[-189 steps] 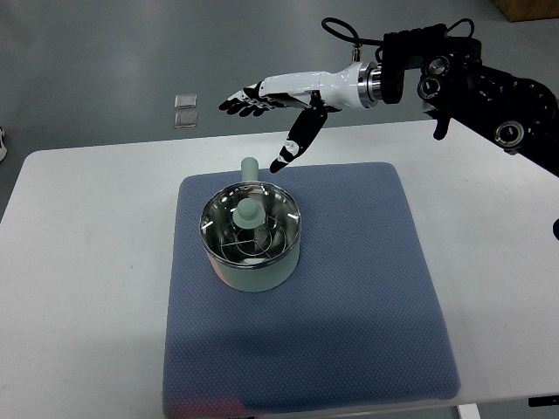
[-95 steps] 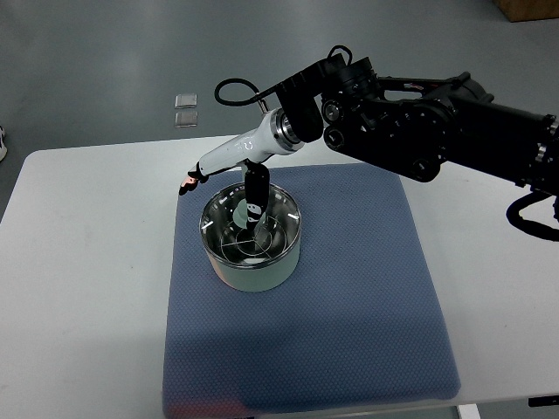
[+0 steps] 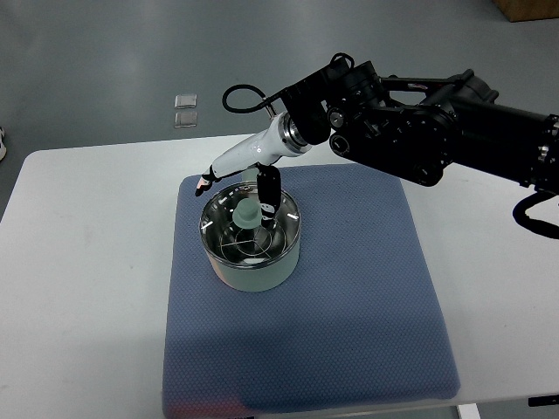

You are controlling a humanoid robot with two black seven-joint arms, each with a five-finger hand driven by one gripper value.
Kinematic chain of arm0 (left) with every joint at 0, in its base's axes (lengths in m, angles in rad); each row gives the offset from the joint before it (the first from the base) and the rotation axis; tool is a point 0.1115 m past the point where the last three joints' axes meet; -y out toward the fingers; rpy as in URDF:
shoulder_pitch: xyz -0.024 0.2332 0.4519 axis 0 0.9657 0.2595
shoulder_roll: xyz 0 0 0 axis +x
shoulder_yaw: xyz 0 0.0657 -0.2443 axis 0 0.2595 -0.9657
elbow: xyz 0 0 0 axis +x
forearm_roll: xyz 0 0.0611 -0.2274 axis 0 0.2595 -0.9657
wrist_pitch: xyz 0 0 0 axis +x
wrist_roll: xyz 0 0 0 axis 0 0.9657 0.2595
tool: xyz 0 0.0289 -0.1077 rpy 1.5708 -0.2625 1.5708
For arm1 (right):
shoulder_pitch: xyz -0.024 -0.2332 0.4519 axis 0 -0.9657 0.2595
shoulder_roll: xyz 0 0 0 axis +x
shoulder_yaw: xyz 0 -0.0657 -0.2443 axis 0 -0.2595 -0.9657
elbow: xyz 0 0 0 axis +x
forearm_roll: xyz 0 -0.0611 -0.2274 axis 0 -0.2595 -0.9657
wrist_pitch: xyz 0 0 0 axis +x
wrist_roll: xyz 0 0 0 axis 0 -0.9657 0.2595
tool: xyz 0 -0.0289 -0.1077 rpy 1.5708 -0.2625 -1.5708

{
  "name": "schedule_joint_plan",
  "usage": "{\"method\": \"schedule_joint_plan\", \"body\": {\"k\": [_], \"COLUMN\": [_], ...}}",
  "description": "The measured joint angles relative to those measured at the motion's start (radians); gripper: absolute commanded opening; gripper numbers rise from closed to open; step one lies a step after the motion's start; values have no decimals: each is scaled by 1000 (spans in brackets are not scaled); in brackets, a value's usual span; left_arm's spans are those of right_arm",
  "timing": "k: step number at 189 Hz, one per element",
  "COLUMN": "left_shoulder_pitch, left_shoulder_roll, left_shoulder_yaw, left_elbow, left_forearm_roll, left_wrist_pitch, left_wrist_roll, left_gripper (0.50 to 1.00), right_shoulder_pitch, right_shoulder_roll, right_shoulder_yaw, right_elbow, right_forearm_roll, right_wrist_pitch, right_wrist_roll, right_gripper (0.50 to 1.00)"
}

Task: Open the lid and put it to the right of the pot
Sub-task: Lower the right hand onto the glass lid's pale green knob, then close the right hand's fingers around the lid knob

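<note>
A pale green pot [image 3: 251, 247] stands on the blue mat [image 3: 349, 288], left of the mat's middle. Its glass lid with a green knob [image 3: 245, 214] rests on the pot. My right hand [image 3: 240, 182] reaches in from the right over the pot's far rim. The fingers point left past the rim, and the black thumb [image 3: 267, 199] hangs down just right of the knob. The hand is open and holds nothing. The pot's handle is partly hidden behind the hand.
The mat lies on a white table [image 3: 79, 262]. Two small clear squares [image 3: 184, 110] lie on the grey floor beyond the table's far edge. My black right arm [image 3: 437, 131] spans the upper right.
My right arm has swung down and left from above the table's far edge to the pot. In the last half second the thumb has shifted slightly right, beside the knob.
</note>
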Motion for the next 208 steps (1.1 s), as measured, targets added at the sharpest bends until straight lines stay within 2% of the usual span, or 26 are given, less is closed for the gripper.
{"method": "schedule_joint_plan", "body": {"k": [18,75,80,90,91,101,110,123,208], "left_shoulder_pitch": [0,0,0,0,0,0,0,0,0], "left_shoulder_roll": [0,0,0,0,0,0,0,0,0], "left_shoulder_yaw": [0,1,1,1,1,0,0,0,1], "left_elbow": [0,0,0,0,0,0,0,0,0], "left_forearm_roll": [0,0,0,0,0,0,0,0,0], "left_wrist_pitch": [0,0,0,0,0,0,0,0,0], "left_wrist_roll": [0,0,0,0,0,0,0,0,0], "left_gripper": [1000,1000,1000,1000,1000,1000,1000,1000,1000], "right_shoulder_pitch": [0,1,1,3,3,4,5,5,7], "right_shoulder_roll": [0,-5,-7,-10,-10,-12,-13,-14,-17], "right_shoulder_yaw": [-8,-47,-48,-49,-49,-50,-50,-50,-49], "right_elbow": [-1,-2,-2,-2,-2,-2,-2,-2,3], "right_forearm_roll": [-18,-35,-36,-36,-36,-37,-37,-39,-39], "right_wrist_pitch": [-10,-22,-22,-22,-22,-22,-22,-23,-19], "right_wrist_roll": [4,27,28,28,28,28,29,29,32], "right_gripper": [872,862,846,846,824,795,795,768,766]}}
